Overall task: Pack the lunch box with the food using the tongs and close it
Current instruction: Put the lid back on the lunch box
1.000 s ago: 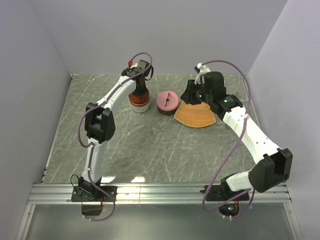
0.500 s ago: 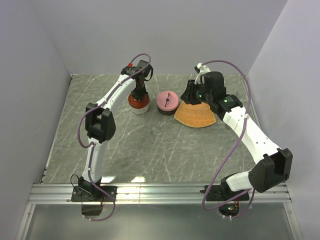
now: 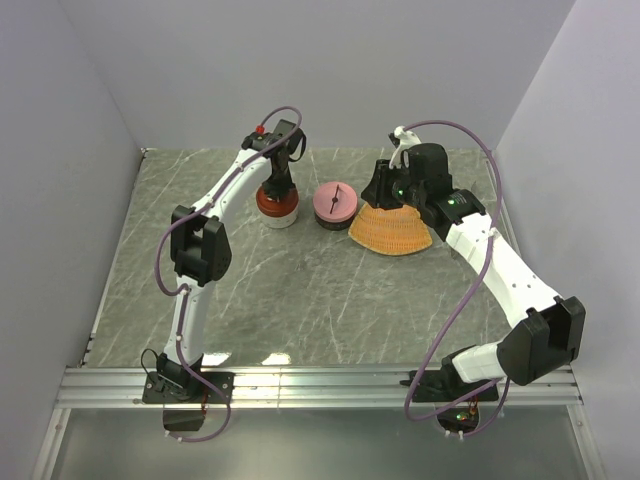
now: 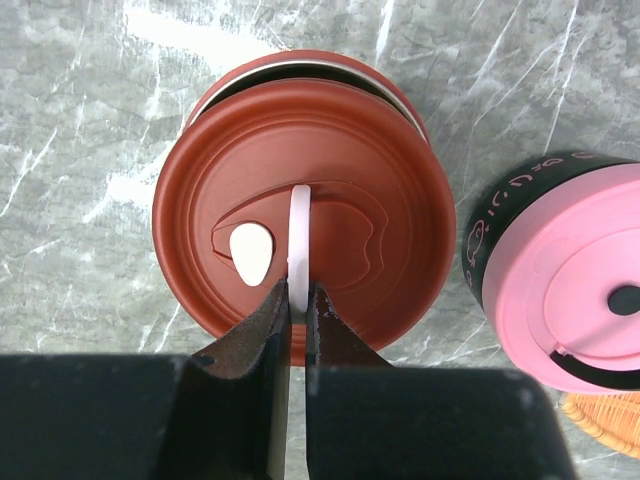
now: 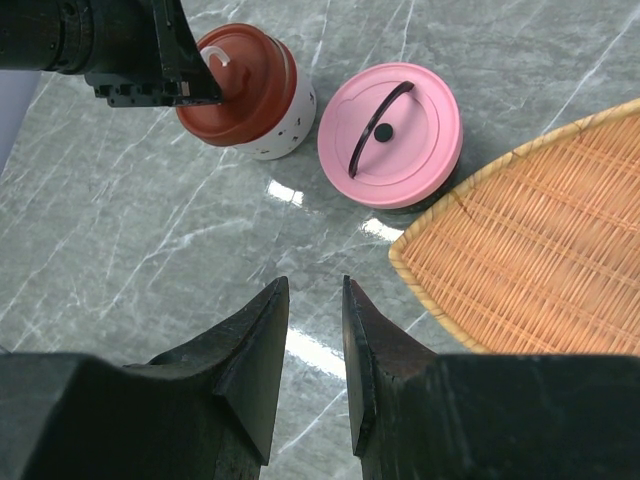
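Only the left arm (image 3: 215,195) has stirred since a second ago: from overhead its wrist has shifted a touch toward the near side of the table, while the right arm (image 3: 490,255) has held its pose. The left jaws are pinched tight on the thin white handle (image 4: 299,225) arching across the red-brown lid (image 4: 350,180). That lid sits a little off-centre on the lunch box (image 5: 285,125), a white-walled pot at the far side of the table (image 5: 150,250), with a strip of the pot's rim showing along one edge. Just to its right stands a pink-lidded container (image 5: 400,140), close by but not touching. The right jaws hang a little way apart above bare table, gripping nothing, with the orange woven tray (image 5: 540,240) just beside them.
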Robot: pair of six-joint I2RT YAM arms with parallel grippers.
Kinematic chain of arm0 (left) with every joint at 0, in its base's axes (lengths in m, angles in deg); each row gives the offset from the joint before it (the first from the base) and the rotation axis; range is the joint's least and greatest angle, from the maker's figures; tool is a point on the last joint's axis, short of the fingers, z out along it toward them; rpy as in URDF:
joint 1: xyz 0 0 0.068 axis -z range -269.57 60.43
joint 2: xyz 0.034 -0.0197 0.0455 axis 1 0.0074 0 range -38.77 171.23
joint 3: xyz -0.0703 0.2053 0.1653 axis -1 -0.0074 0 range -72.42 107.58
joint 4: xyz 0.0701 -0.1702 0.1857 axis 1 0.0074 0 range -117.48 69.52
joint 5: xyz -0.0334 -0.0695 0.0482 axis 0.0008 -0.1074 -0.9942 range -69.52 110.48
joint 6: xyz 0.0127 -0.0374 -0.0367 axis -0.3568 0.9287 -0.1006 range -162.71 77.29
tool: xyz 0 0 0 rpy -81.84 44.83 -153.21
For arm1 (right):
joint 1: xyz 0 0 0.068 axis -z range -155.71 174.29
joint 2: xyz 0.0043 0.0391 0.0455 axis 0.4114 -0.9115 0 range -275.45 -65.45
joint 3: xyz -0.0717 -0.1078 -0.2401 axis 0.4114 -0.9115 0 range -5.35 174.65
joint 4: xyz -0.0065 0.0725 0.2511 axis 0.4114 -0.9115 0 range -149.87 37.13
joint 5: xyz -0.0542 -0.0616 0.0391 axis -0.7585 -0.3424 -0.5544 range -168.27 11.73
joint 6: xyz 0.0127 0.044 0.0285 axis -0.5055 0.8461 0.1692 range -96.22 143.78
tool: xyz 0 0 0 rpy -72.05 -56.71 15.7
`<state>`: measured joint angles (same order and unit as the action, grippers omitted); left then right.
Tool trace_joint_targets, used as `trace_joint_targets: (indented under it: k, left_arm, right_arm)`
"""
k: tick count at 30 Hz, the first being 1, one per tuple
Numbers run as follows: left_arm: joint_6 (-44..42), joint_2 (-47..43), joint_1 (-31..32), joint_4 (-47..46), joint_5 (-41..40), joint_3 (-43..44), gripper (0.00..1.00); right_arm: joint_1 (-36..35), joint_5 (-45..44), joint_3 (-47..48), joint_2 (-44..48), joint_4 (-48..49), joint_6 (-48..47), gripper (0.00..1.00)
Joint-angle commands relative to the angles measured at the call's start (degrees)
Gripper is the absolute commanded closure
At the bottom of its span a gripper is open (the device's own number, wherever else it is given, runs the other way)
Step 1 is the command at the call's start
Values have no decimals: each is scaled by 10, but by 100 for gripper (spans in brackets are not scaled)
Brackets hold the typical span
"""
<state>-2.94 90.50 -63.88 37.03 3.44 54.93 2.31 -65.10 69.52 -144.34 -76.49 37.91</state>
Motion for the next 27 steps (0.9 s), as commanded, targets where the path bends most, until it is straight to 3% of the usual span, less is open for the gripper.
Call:
trace_joint_targets:
  k: [1, 27]
  left_arm:
    - [-7, 6, -4, -13, -12, 4, 100]
    - [-20, 33, -4, -24, 9, -14, 100]
  right_arm:
    - [-3, 2, 2, 19, 12, -8, 64]
    - [-2, 1, 3, 15, 11, -10, 64]
